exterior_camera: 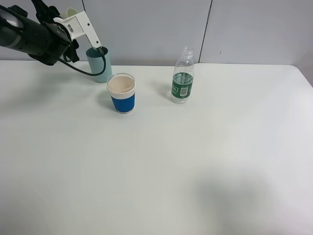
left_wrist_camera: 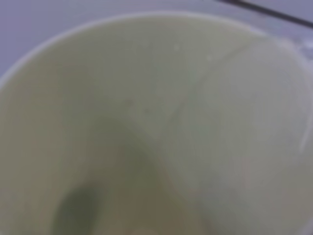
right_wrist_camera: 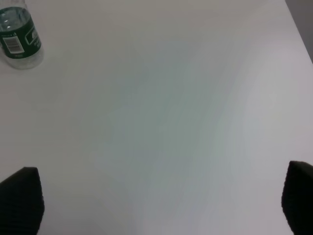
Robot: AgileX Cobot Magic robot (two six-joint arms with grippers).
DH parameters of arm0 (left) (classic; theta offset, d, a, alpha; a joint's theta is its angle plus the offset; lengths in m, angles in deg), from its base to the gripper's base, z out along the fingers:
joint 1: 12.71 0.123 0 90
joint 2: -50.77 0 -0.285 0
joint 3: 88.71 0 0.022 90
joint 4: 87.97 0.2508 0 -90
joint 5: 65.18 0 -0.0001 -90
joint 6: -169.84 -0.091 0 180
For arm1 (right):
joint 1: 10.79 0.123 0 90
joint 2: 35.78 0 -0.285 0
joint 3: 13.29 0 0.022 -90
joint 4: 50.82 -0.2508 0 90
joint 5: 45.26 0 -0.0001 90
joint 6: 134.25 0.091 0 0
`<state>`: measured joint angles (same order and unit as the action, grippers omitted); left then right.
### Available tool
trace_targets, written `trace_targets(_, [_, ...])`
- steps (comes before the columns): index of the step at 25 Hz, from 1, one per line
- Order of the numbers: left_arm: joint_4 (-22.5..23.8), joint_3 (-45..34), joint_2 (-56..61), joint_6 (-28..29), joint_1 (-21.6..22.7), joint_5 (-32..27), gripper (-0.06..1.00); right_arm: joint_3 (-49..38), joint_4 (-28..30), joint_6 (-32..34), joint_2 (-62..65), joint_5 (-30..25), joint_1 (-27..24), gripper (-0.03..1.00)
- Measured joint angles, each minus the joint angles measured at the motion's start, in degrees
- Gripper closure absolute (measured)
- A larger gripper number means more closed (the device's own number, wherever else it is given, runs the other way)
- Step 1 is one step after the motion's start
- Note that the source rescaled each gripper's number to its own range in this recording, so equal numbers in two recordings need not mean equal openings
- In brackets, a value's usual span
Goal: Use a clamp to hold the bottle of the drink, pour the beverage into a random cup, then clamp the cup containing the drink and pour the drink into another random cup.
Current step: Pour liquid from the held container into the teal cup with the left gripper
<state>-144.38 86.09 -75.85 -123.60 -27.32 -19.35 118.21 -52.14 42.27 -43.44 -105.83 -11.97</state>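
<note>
My left gripper (exterior_camera: 80, 27) is raised at the back left, shut on the pale yellow-green cup (exterior_camera: 71, 11). Only a bit of that cup's rim shows behind the white camera bracket. The cup's blurred inside (left_wrist_camera: 146, 122) fills the left wrist view. The teal cup (exterior_camera: 100, 64) stands upright on the table just below the gripper. No stream of liquid shows between them. The capless bottle (exterior_camera: 183, 77) with the green label stands right of the middle, with clear beverage in its lower part; it is also the bottle (right_wrist_camera: 19, 39) in the right wrist view. My right gripper (right_wrist_camera: 161, 205) is open and holds nothing.
A white cup with a blue band (exterior_camera: 121, 94) stands in front of and right of the teal cup. The white table (exterior_camera: 195, 171) stretches wide to the front and right. A grey wall stands behind its far edge.
</note>
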Motion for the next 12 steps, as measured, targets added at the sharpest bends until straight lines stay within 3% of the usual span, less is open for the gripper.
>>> trace_targets(12, [2.55, 0.00, 0.00, -1.47, 0.00, 0.38, 0.90, 0.00, 0.00, 0.00, 0.00, 0.00, 0.00, 0.03])
